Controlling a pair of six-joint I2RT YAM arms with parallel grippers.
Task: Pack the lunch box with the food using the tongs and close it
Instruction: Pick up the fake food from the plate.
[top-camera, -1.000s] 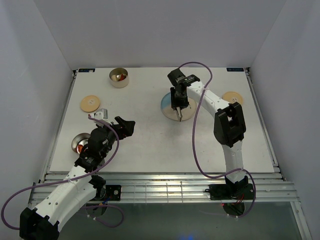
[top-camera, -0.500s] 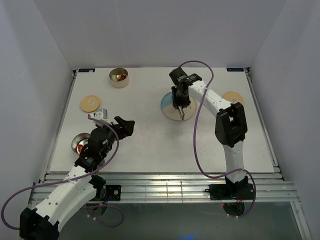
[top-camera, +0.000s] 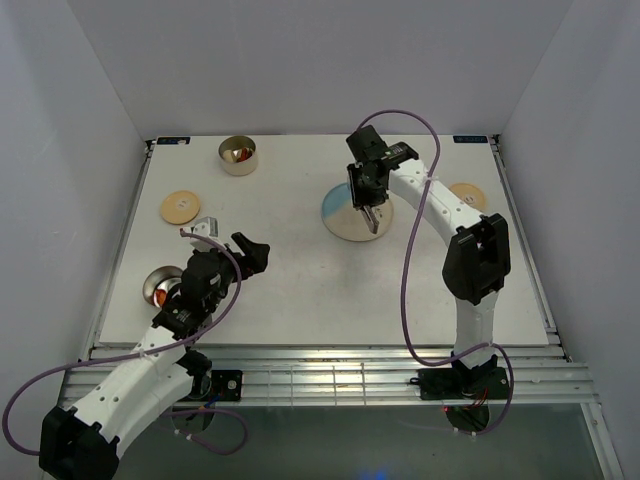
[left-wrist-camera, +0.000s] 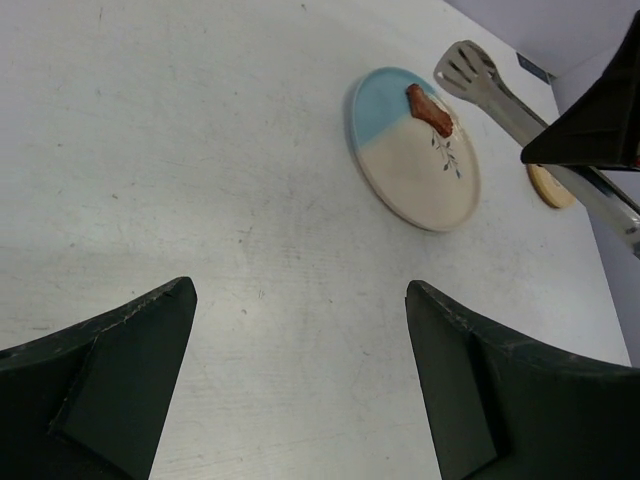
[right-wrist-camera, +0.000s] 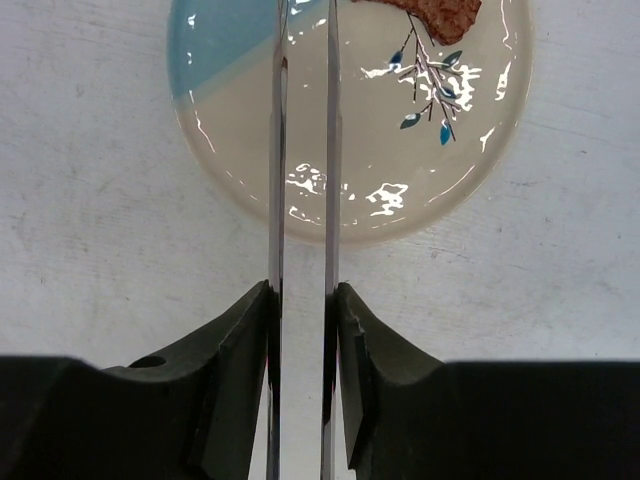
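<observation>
One piece (left-wrist-camera: 428, 108) on plate (left-wrist-camera: 415, 185), right pincer (right-wrist-camera: 303, 300) w/ tongs (right-wrist-camera: 330, 150) shifted right, prob. higher

Polished metal tongs (right-wrist-camera: 277, 200), glossy glazed plate (right-wrist-camera: 400, 160), matt white table (right-wrist-camera: 100, 300)

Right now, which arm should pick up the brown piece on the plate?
Right. The right gripper holds the tongs, tips over the plate close to the brown piece. The left gripper is open, empty, off near a tin.
</observation>
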